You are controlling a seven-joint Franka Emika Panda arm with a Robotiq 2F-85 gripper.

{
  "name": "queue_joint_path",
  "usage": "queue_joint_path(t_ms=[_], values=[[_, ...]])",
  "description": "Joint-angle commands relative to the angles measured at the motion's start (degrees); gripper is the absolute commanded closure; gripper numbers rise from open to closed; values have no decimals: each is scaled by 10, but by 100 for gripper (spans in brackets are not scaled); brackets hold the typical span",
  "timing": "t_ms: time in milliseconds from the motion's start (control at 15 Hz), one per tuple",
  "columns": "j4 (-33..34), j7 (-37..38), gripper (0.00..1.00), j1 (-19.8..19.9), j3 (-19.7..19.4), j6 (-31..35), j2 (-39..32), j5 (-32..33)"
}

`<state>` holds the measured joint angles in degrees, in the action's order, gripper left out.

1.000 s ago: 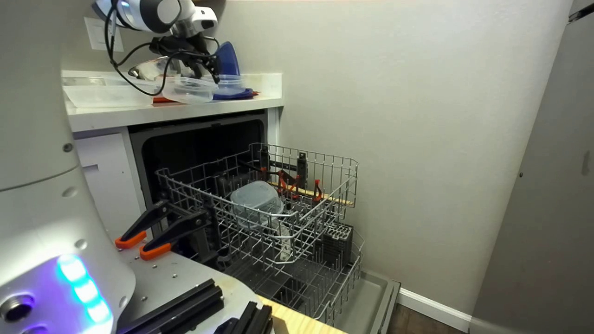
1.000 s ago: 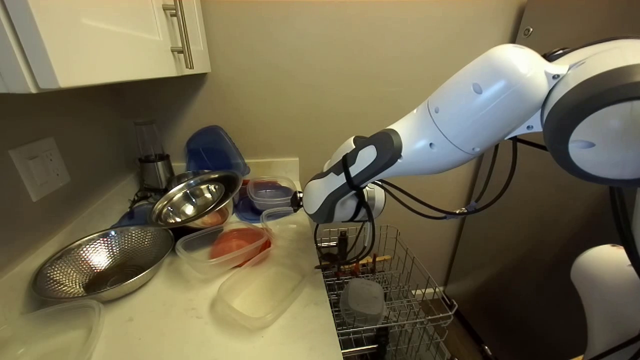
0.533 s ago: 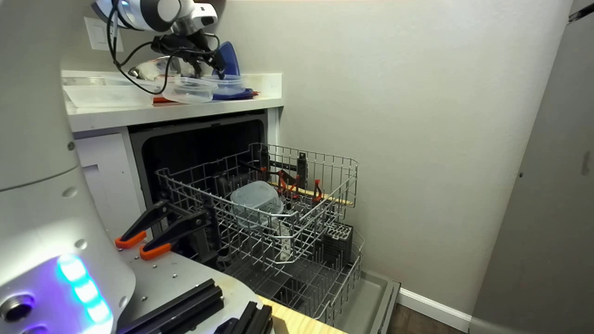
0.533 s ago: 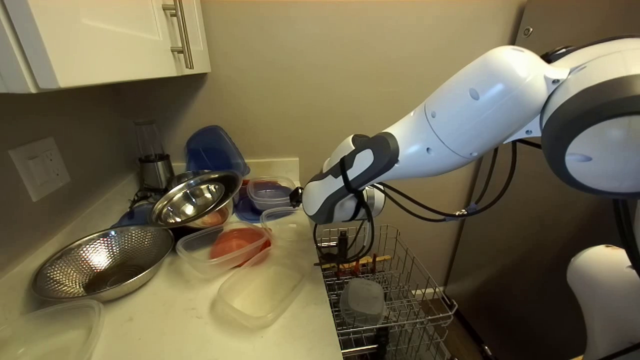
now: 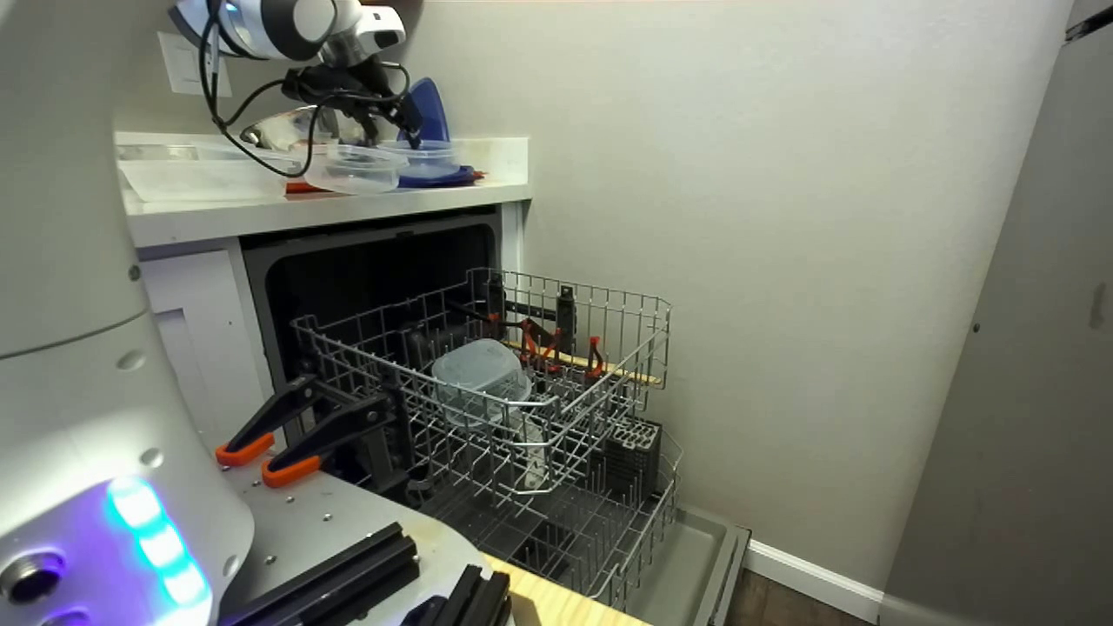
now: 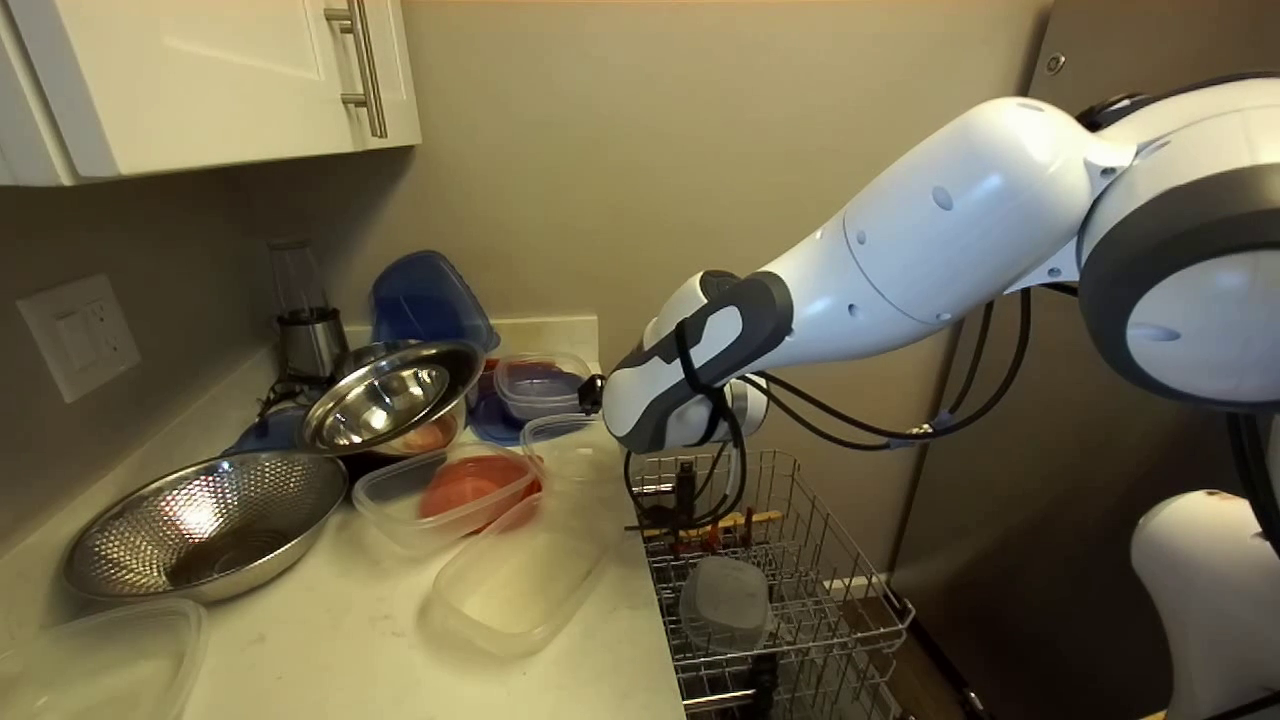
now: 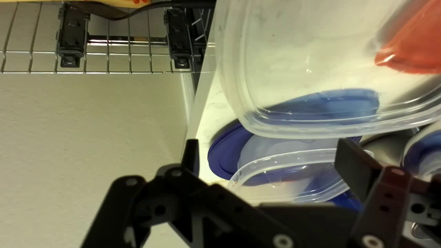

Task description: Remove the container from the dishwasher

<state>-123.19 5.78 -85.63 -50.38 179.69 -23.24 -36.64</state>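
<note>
The dishwasher (image 5: 374, 261) stands open under the counter. Its upper wire rack (image 5: 622, 300) is pulled out and also shows in an exterior view (image 6: 795, 500). A translucent container (image 5: 481, 374) sits in that rack; an exterior view also shows it (image 6: 727, 600). My gripper (image 5: 393, 135) is above the counter, over clear containers. In the wrist view the jaws (image 7: 272, 160) are wide apart with nothing held. A clear container (image 7: 293, 168) with a blue lid (image 7: 225, 151) shows beyond and between them. A larger clear container (image 7: 237, 69) is beside the jaws.
The counter (image 6: 330, 640) also holds a perforated steel colander (image 6: 210, 520), steel bowls (image 6: 395, 395), a red lid (image 6: 475, 490) and an upright blue lid (image 6: 430, 300). The lower rack (image 5: 556, 522) and drop-down door (image 5: 696, 556) extend below. Black-orange clamps (image 5: 287, 435) sit by the robot base.
My gripper's fingers look farther apart than one second ago, with one swung outward. The forearm has sunk slightly. The counter and rack containers look unmoved.
</note>
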Motion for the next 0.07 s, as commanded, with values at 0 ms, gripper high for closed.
queue_joint_path(t_ms=[0], values=[[0,0,0,0,0,0,0,0]])
